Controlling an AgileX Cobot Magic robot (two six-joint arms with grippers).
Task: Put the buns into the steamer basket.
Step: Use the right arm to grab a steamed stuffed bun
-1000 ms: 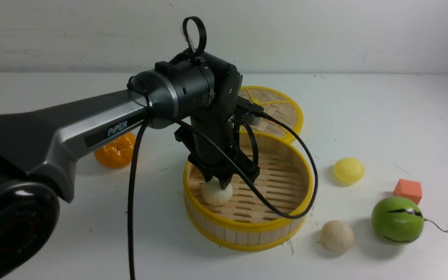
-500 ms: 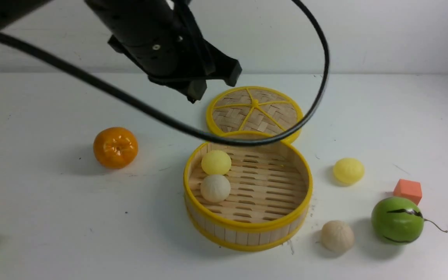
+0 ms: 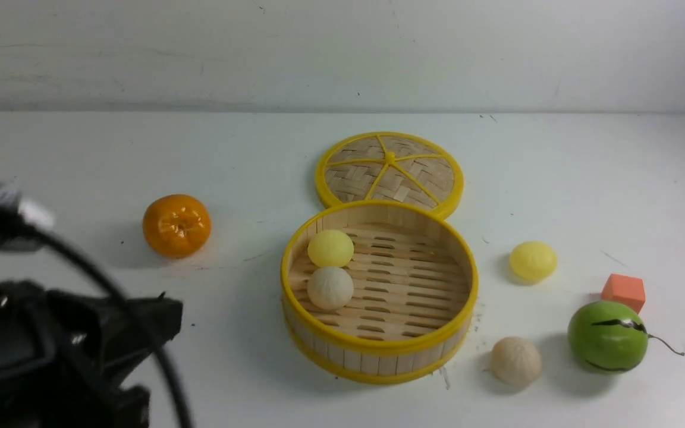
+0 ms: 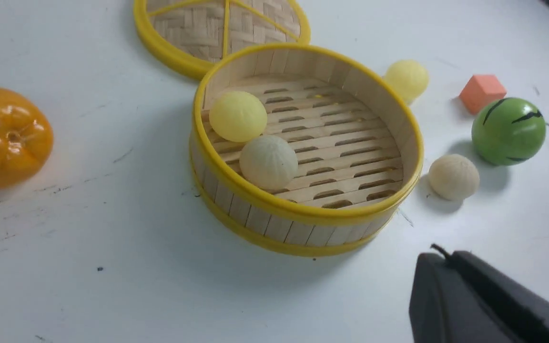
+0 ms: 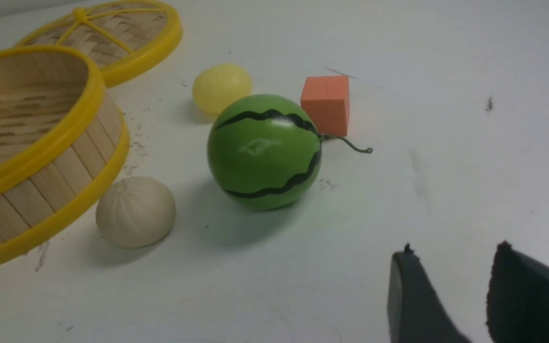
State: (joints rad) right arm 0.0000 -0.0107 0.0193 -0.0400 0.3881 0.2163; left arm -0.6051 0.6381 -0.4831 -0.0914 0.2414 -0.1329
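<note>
Buns are in neither of your grippers. The left gripper (image 4: 437, 256) has its jaws closed on nothing, off to the left of the basket (image 3: 379, 346). The right gripper (image 5: 453, 248) stands open and empty, out to the basket's right. Inside the basket, by its left wall, a yellow bun (image 3: 330, 248) touches a white bun (image 3: 330, 288). A second yellow bun (image 3: 533, 260) and a cream bun (image 3: 516, 360) lie on the table (image 3: 616, 178), right of the basket. You're about half done, I'd judge. No readable writing shows.
</note>
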